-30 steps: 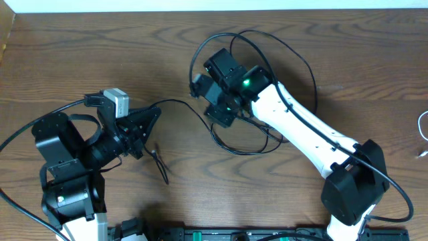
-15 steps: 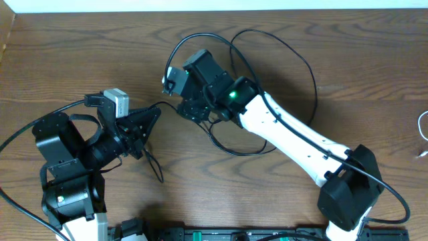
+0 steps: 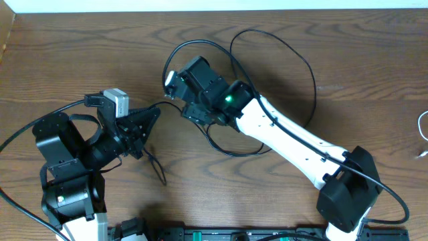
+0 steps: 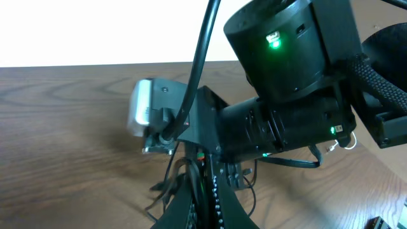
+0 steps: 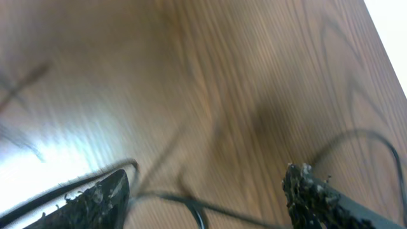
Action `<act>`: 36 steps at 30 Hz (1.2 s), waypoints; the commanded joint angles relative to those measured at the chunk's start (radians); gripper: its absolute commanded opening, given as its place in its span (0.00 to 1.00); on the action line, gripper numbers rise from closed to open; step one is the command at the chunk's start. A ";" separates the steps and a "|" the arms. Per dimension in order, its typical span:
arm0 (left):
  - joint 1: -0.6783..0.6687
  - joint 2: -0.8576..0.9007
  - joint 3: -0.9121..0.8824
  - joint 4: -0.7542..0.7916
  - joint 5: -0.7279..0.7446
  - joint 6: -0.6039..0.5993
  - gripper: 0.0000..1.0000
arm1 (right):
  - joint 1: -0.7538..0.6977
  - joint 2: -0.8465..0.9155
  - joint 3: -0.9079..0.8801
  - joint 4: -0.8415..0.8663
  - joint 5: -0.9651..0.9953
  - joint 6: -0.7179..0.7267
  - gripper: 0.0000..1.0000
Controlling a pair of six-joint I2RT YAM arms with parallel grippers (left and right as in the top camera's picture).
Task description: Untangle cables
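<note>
Brown wood-grain tabletop [image 3: 80,53], two arms on it. Overhead: black cables [image 3: 231,152] lie in big loops at upper centre, around and under the right arm [image 3: 294,137]. One thin strand runs left from there to the left pincer [image 3: 148,120], with a loose end hanging just below it. Only the overhead view shows the loops whole. It also shows a white cable [image 3: 422,134], well apart at the right edge and cut off by the frame.

Left wrist view: left pincer fingers [image 4: 191,203] come together at the tips, closed on a thin black strand. The right arm's wrist housing, green LED lit, blocks most of the view past them.

Right wrist view: badly blurred. Right pincer [image 5: 203,200] jaws spread wide, nothing held. A black strand crosses low between them, and I can't tell whether it touches either finger. Overhead, the arm body hides those fingertips and the cable stretch under it.
</note>
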 commanded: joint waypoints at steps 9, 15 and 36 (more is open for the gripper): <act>-0.002 0.058 0.032 0.002 -0.133 -0.007 0.07 | -0.021 0.000 0.002 -0.053 -0.260 0.032 0.74; -0.002 0.103 0.032 0.002 -0.132 -0.008 0.07 | 0.009 0.000 0.002 -0.037 -0.351 0.020 0.75; -0.002 0.101 0.032 -0.010 -0.121 -0.008 0.07 | 0.013 0.000 -0.154 0.287 -0.235 0.095 0.67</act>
